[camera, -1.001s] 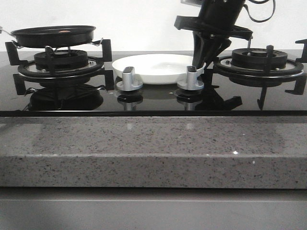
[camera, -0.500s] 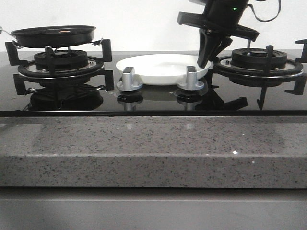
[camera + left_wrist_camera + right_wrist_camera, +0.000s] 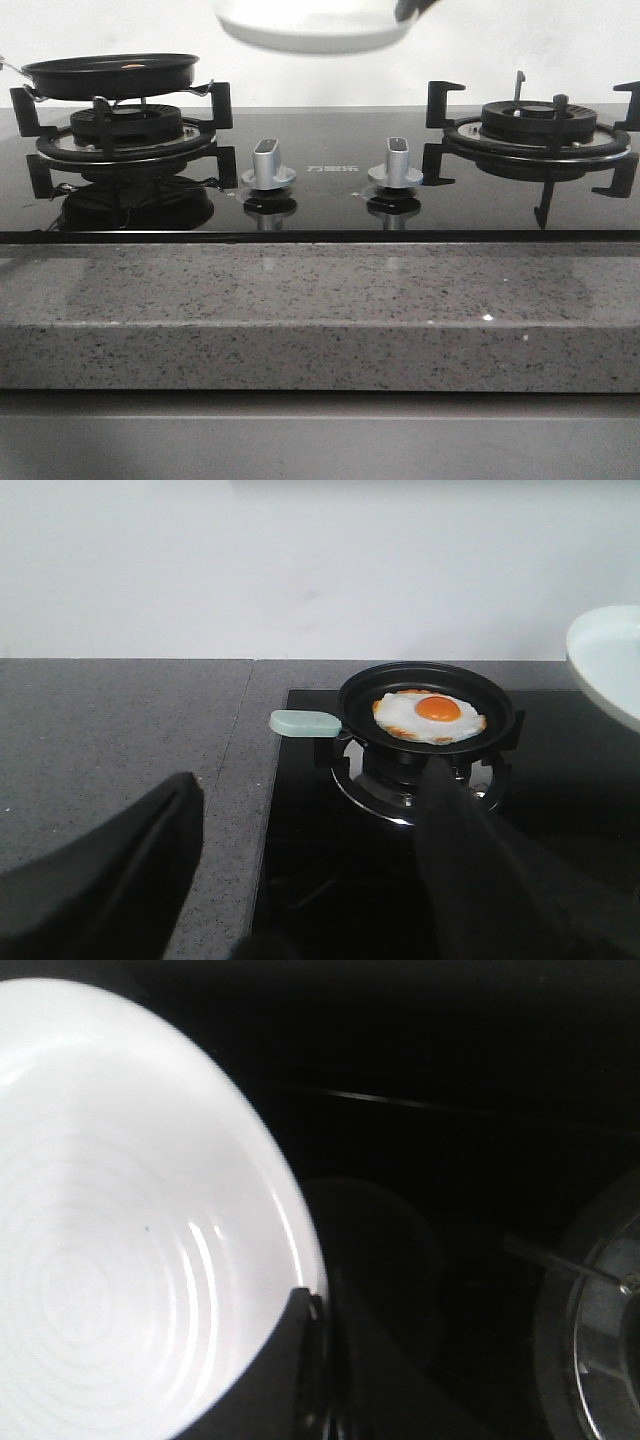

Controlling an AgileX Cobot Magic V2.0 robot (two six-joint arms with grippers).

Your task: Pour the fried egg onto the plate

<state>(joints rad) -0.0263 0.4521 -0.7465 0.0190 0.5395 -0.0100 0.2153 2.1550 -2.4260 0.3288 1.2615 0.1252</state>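
Observation:
The fried egg (image 3: 430,715), white with an orange yolk, lies in the black frying pan (image 3: 352,693) on the left burner; the pan also shows in the front view (image 3: 110,72). The pan's pale green handle (image 3: 305,722) points toward my left gripper. My left gripper (image 3: 300,865) is open and empty, short of the pan. My right gripper (image 3: 315,1310) is shut on the rim of the white plate (image 3: 120,1220). It holds the plate high above the hob's middle, at the top of the front view (image 3: 310,30). The plate's edge shows in the left wrist view (image 3: 610,665).
Two silver knobs (image 3: 268,165) (image 3: 397,163) stand on the black glass hob between the burners. The right burner grate (image 3: 540,125) carries nothing. A grey speckled counter (image 3: 320,310) runs along the front and left of the hob (image 3: 120,730).
My right gripper has lifted the plate from the hob between the burners up to the top of the front view. The pan has not moved.

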